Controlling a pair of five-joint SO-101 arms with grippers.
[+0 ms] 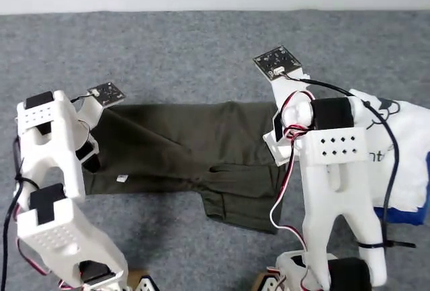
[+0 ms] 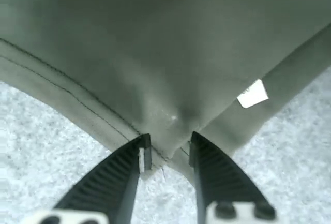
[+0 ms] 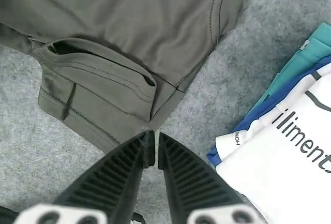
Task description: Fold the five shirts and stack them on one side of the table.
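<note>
An olive shirt (image 1: 188, 150) lies partly folded across the middle of the grey table, with one sleeve (image 1: 238, 207) sticking out toward the front. My left gripper (image 1: 91, 160) is at the shirt's left edge. In the left wrist view this gripper (image 2: 168, 149) is partly open at the olive shirt (image 2: 155, 53). My right gripper (image 1: 279, 150) is at the shirt's right edge. In the right wrist view it (image 3: 155, 138) is shut, its tips at the hem of the olive shirt (image 3: 129, 27), and I see no cloth between them.
A stack of shirts (image 1: 403, 156) lies at the table's right side, a white printed one (image 3: 289, 151) on top of blue and teal ones. A small white label (image 2: 252, 93) shows on the olive shirt. Bare grey table (image 1: 201, 42) stretches behind the shirt.
</note>
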